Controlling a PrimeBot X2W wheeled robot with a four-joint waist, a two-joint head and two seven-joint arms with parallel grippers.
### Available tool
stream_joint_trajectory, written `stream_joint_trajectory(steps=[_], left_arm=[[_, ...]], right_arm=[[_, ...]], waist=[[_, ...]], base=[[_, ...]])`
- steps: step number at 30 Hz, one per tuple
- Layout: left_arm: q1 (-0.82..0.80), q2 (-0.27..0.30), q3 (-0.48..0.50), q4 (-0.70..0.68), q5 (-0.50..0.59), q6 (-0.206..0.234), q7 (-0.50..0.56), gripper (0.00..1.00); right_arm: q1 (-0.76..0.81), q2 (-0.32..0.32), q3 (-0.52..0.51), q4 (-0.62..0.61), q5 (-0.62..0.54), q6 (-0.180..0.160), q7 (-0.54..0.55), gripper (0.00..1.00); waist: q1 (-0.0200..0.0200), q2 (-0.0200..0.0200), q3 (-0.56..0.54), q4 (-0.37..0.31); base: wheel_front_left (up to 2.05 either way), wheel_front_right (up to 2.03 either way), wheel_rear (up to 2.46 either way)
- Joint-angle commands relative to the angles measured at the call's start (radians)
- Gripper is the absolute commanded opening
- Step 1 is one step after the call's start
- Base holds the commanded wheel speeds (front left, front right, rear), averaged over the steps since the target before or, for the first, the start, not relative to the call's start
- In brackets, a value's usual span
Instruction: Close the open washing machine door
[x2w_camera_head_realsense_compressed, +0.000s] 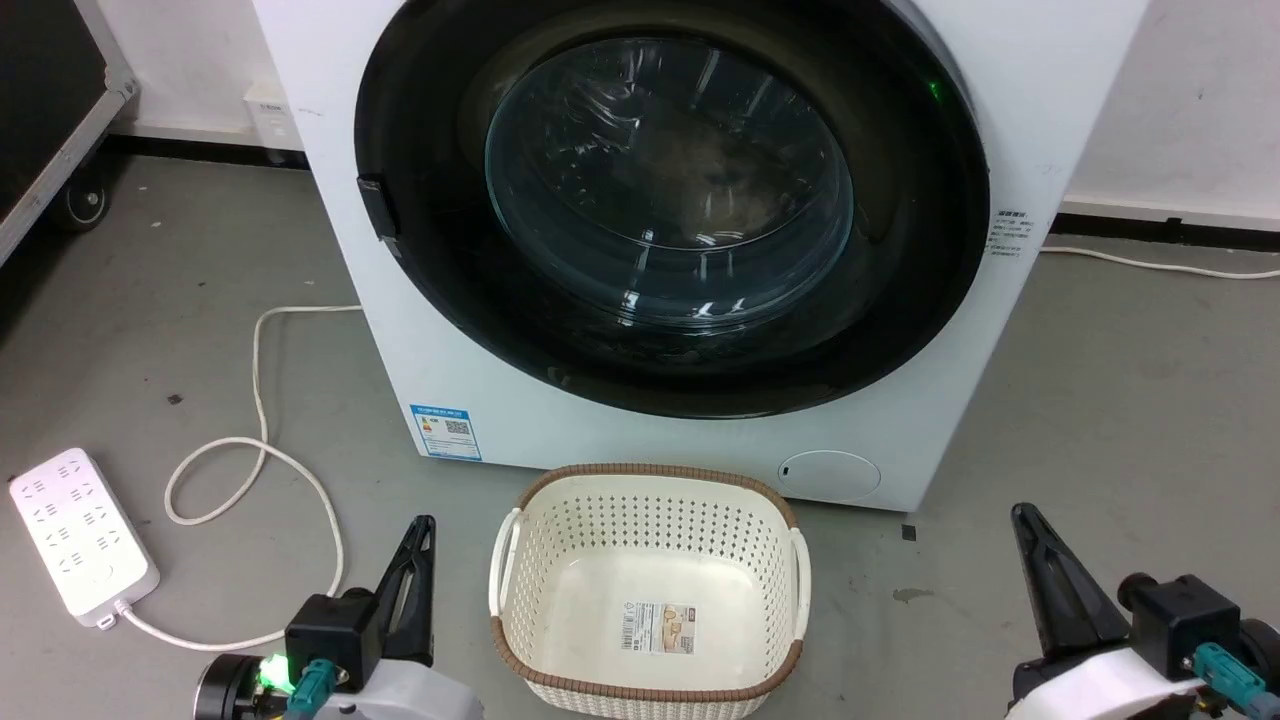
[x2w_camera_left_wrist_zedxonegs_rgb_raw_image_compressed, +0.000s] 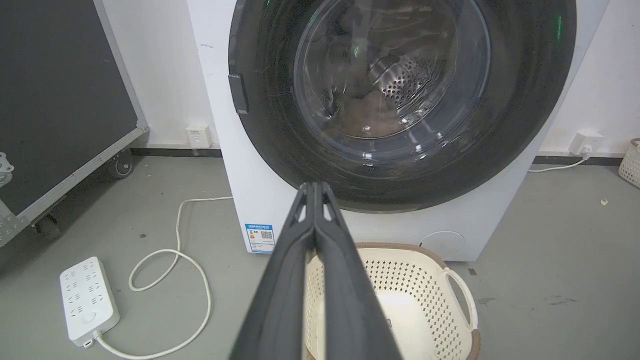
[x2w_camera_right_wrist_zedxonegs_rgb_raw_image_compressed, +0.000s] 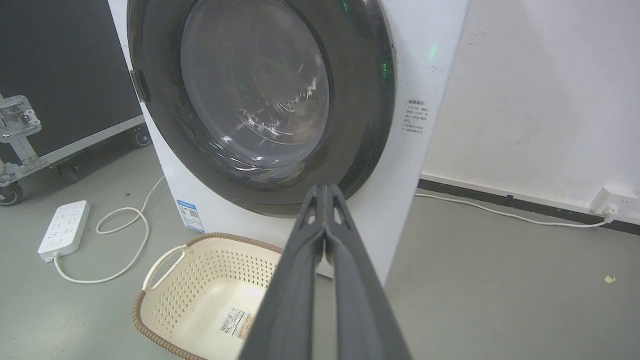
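Sitting flush against the boxy white front-loading washing machine, the large round glossy black door with its bulging clear glass centre looks shut. The job seems done, though whether the latch has caught is hard to tell. Both dark two-fingered grippers — left gripper, right gripper — hover well apart from it, fingers pressed together, empty.

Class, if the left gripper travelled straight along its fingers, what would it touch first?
The left gripper would likely meet the lower black rim of the washing machine door, or the white front beneath; depth is uncertain.
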Motion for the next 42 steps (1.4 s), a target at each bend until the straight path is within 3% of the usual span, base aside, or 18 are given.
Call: stream_joint_trajectory(steps=[1,42], left_arm=[[-0.010,-0.001,0.006,-0.007,0.008,0.004,0.006,0.00],[-0.022,-0.006,0.053,-0.040,0.044,0.010,0.094,0.00]], right_arm=[[-0.012,0.003,0.004,-0.007,-0.008,-0.001,0.005,0.00],[-0.031,0.005,0.041,-0.020,-0.020,-0.001,0.094,0.00]], waist=[[0.0000,0.0000,0.000,0.000],[-0.0001,0.0000,0.006,0.005]], base=[[0.00,0.00,0.00],[0.00,0.00,0.00]])
